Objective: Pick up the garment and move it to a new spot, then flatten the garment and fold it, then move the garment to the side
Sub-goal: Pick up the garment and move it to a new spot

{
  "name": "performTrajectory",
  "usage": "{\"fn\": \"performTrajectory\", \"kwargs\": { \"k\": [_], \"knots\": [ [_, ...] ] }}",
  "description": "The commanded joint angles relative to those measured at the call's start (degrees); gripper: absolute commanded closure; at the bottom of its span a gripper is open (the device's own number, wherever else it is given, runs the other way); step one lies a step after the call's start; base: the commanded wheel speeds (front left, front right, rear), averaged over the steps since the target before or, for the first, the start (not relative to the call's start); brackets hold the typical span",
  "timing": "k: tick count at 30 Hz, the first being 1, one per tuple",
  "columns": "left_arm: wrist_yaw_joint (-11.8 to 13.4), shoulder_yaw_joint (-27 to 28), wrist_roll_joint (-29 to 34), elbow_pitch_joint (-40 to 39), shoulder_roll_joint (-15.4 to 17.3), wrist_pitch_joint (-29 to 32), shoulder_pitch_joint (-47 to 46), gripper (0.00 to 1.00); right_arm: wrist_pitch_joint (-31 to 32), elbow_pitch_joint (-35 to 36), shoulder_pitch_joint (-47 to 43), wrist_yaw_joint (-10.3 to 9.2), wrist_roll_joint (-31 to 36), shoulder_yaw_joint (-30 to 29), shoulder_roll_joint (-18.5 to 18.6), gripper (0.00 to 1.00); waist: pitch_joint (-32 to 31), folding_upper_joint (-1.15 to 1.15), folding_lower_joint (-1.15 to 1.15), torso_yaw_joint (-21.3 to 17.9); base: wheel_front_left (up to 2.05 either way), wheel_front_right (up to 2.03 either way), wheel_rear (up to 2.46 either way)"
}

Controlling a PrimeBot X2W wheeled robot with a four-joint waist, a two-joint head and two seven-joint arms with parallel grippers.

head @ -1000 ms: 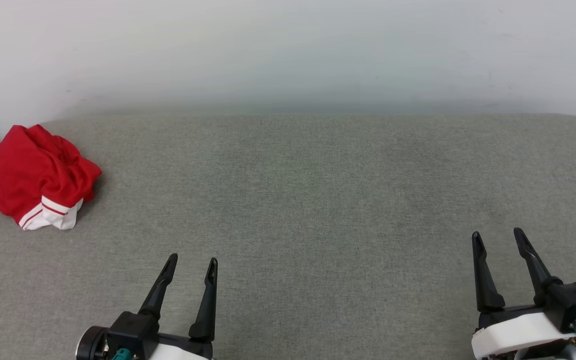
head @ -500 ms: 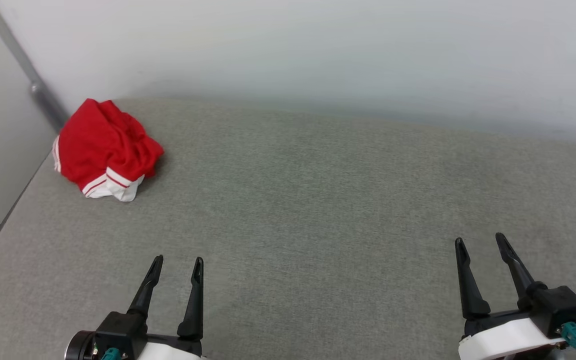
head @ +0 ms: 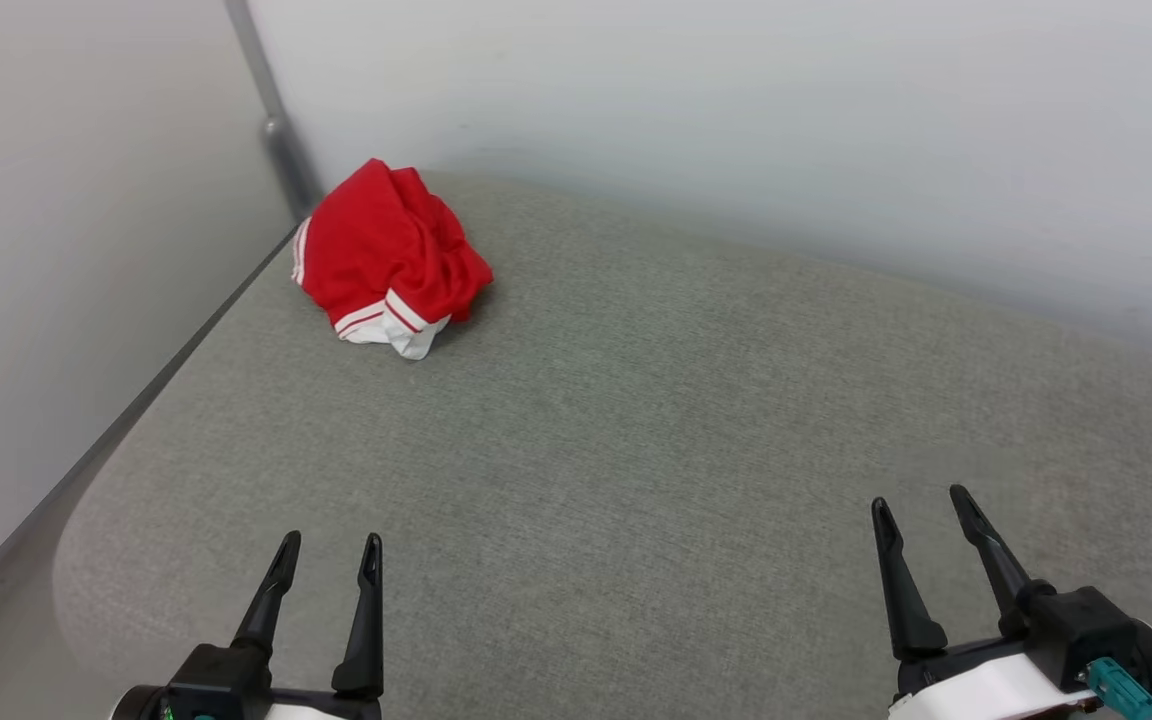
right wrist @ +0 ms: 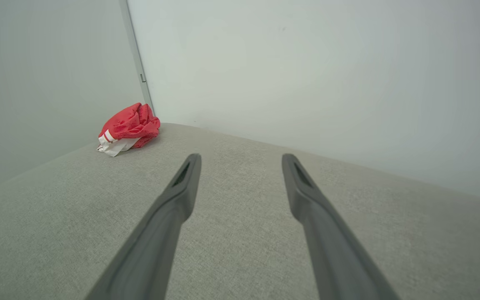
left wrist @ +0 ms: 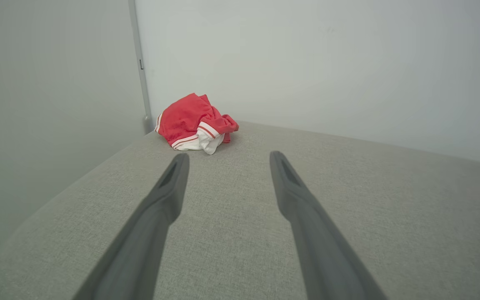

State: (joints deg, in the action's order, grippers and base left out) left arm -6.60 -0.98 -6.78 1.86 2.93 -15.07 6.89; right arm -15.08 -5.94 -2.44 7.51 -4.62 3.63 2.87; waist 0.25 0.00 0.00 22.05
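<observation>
Left claw [head: 332, 541] hangs spread over the near left part of the grey woven-fabric pad [head: 636, 450]. Its two long, tapering black fingers [head: 269, 600] stand apart with nothing between them, and bare cloth shows through the gap. Along the pad's left edge runs a smooth, pale side panel [head: 66, 250]. A slim grey metal post [head: 271, 130] rises just behind the pad's far left corner, where that panel meets the smooth white back wall [head: 736, 120].

On the pad at that far left corner lies the garment [head: 386, 250], a red jersey-style T-shirt crumpled into a rounded, deeply creased heap, well apart from both claws. A white sleeve end [head: 406, 335], edged with red and white stripes, spills from the heap's near side onto the pad. Thin white stripes also mark the heap's left flank.

The pad looks soft, with a fine heathered weave, a rounded near left corner and a gently curved far edge under the wall.

Over the pad's near right part hangs the right claw [head: 918, 498], also spread wide and gripping nothing. Its matte black, pointed fingers rise from a black block set on a glossy white plastic shell [head: 976, 690], with a small teal connector [head: 1116, 685] at its right side.
</observation>
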Motion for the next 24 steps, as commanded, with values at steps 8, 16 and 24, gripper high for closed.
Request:
{"fn": "performTrajectory", "kwargs": {
  "k": [8,16,24],
  "knots": [
    [-0.3,0.3,0.8,-0.2,-0.1,-0.2,1.2,0.00,-0.1,-0.5,-1.1,-0.04,-0.7,1.1,0.0,0.00,-1.1,0.00,0.00,6.0,0.00,0.00,0.00],
    [0.5,1.0,0.2,-0.9,-0.1,-0.2,1.8,0.00,-0.1,-1.0,0.2,-0.04,-0.7,1.8,0.0,0.00,-0.6,0.00,0.00,6.6,0.00,0.00,0.00],
    [0.2,1.2,0.4,0.0,-0.1,-0.2,-0.4,0.00,-0.1,-0.2,0.6,-0.04,0.3,1.2,0.0,0.00,1.2,0.00,0.00,5.3,0.00,0.00,0.00]
  ]
}}
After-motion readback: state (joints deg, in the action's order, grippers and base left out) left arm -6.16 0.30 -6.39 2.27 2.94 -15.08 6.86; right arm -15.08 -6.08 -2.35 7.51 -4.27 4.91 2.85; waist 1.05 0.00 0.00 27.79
